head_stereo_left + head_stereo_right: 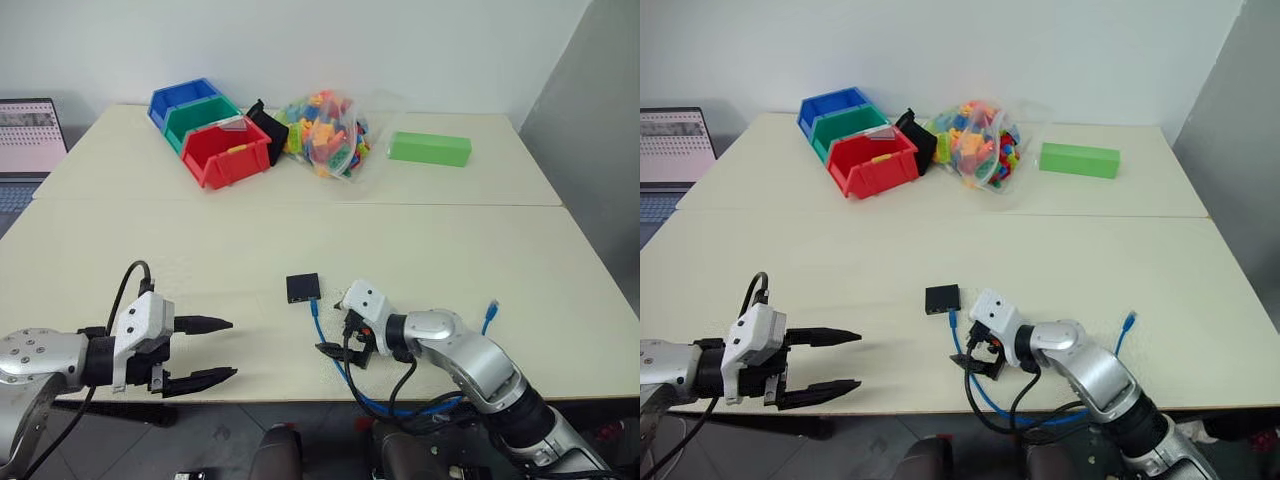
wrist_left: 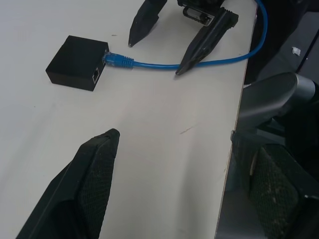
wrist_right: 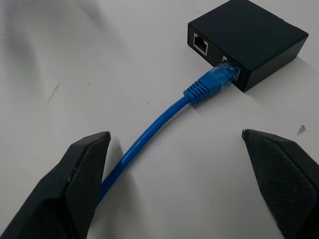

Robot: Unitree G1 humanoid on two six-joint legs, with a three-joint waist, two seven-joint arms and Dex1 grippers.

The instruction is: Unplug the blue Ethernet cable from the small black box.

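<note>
R gripper point(image 3: 174, 184) is wide open, holding nothing, low over the table point(image 1: 450, 250) w/ the blue cable point(image 3: 149, 134) running between its fingers point(image 3: 75, 184), just short of the plug point(image 3: 212, 82). Plug is seated in the black box point(image 3: 249, 40), one empty port beside it; box lies near the front-centre of the table, just ahead of the gripper. L gripper point(image 1: 195, 350) also wide open, empty, hovering well apart by the near edge.

Step in hand, I'd say: closing on the cable. To do it well: grip at the boot, not mid-cord, pull straight back along the port axis. Box is light & unheld, prob. drags along, so pin it w/ L first. Latch tab may need pressing.
</note>
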